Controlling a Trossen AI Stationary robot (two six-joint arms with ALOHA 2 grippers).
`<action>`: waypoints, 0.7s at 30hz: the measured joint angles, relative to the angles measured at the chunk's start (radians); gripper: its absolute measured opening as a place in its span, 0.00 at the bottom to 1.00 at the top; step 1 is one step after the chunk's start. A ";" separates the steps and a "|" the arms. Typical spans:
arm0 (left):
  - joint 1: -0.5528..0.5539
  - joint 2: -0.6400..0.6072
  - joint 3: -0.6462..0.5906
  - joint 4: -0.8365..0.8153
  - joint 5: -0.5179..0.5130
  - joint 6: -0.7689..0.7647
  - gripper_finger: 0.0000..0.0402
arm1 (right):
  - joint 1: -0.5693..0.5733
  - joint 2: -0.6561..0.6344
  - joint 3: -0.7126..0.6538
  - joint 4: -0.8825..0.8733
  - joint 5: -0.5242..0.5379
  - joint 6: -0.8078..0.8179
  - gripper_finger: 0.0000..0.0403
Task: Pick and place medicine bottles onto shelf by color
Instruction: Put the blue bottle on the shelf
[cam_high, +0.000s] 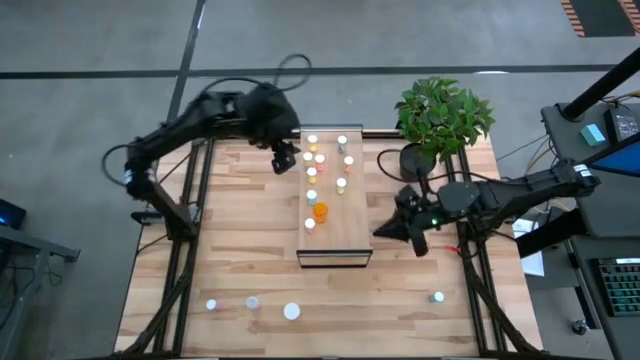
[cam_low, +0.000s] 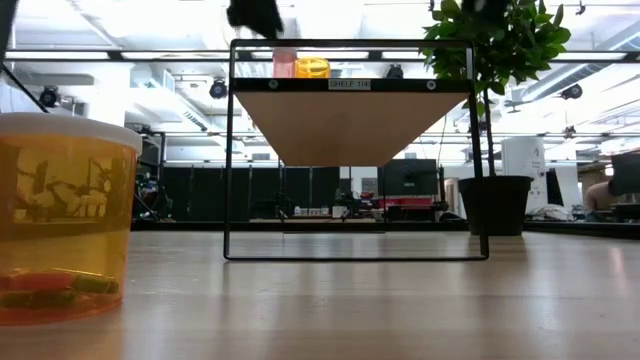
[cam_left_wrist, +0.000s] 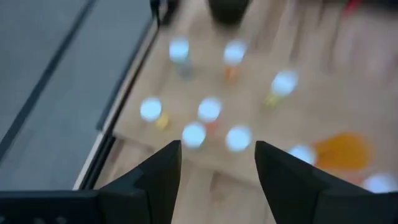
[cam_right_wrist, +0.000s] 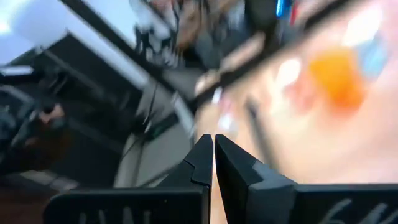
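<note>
We see the left gripper (cam_high: 285, 160) hanging with its jaws spread and empty at the far left edge of the shelf (cam_high: 352, 232), just beside the crowd of small white-capped medicine bottles (cam_high: 318, 158) and up the board from the larger orange bottle (cam_high: 320, 211). The right gripper (cam_high: 410, 232), jaws pressed together on nothing, sits just off the shelf's right side. We judge the main risk to be a finger clipping that tight cluster and toppling neighbours, or mixing colours; four loose bottles (cam_high: 291, 312) wait near the table's front edge.
</note>
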 joint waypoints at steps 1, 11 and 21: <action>-0.011 -0.027 -0.004 0.029 0.000 -0.027 0.47 | 0.017 0.008 0.027 -0.060 -0.025 0.054 0.02; -0.131 -0.205 -0.011 0.275 0.001 -0.124 0.47 | 0.273 0.185 0.236 -0.733 -0.214 0.708 0.02; -0.218 -0.246 -0.025 0.393 0.002 -0.115 0.47 | 0.489 0.331 0.271 -0.928 -0.261 1.131 0.03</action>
